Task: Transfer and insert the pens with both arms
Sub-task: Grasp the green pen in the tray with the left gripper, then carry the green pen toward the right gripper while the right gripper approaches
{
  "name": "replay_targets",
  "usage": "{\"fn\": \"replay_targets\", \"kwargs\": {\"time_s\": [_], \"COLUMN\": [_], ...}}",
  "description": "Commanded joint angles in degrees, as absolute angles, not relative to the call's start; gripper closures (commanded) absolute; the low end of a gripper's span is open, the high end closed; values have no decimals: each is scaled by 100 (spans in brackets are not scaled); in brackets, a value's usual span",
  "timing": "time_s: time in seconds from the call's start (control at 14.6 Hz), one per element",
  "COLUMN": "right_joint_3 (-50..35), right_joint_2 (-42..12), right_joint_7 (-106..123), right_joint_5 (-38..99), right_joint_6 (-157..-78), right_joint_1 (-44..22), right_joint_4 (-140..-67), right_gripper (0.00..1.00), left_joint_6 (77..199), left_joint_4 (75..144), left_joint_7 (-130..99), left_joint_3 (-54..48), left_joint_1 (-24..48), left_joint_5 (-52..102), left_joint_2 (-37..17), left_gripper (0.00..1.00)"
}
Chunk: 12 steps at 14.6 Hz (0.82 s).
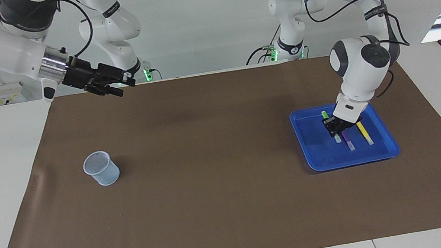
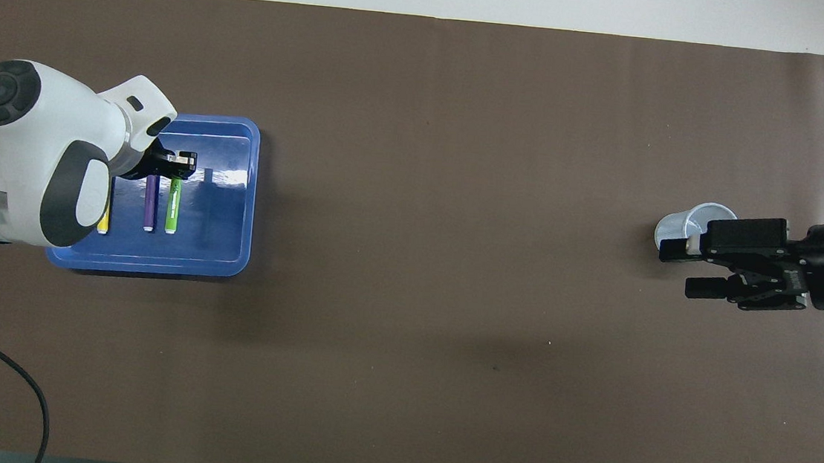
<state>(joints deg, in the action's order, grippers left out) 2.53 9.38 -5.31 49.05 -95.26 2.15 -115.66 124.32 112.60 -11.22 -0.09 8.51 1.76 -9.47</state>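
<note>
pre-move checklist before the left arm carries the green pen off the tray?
1. Left gripper shut on the green pen: ok.
2. Green pen lifted off the blue tray: ok, it looks raised at a tilt.
3. Purple pen and yellow pen lying in the tray, apart from the grip: ok.
4. Right gripper open for a handover: ok, up in the air over the mat near the cup.
5. Cup upright, mouth unblocked: ok.
6. Grip firm enough to carry: cannot tell.
</note>
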Motion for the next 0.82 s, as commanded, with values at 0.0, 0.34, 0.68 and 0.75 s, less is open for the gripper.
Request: {"fn": "replay_targets", "kwargs": {"time_s": [0.0, 0.34, 0.68, 0.75], "right_joint_3": [237, 237, 237, 229], "right_joint_2": [870, 888, 888, 827], "right_joint_7": [-598, -589, -624, -615], "right_joint_5": [5377, 5862, 6319, 6372], "right_joint_6": [-10035, -10870, -11548, -11610], "right_joint_1": [-113, -640, -1124, -1151], "right_joint_4": [-11934, -12392, -12639, -12639], "right_gripper": [0, 0, 0, 0], "left_joint_6": [11710, 11531, 12646, 12743], "left_joint_4": [10874, 10433, 10450, 10450], "left_joint_7": [-2315, -4724, -7414, -7749], "left_joint_3": [-79, -88, -97, -97], "left_joint_1": [1036, 1616, 2415, 2521], "left_joint_5": [175, 1044, 1906, 2020], "left_joint_2": [-800, -905, -993, -1002], "left_gripper": [100, 100, 100, 100]}}
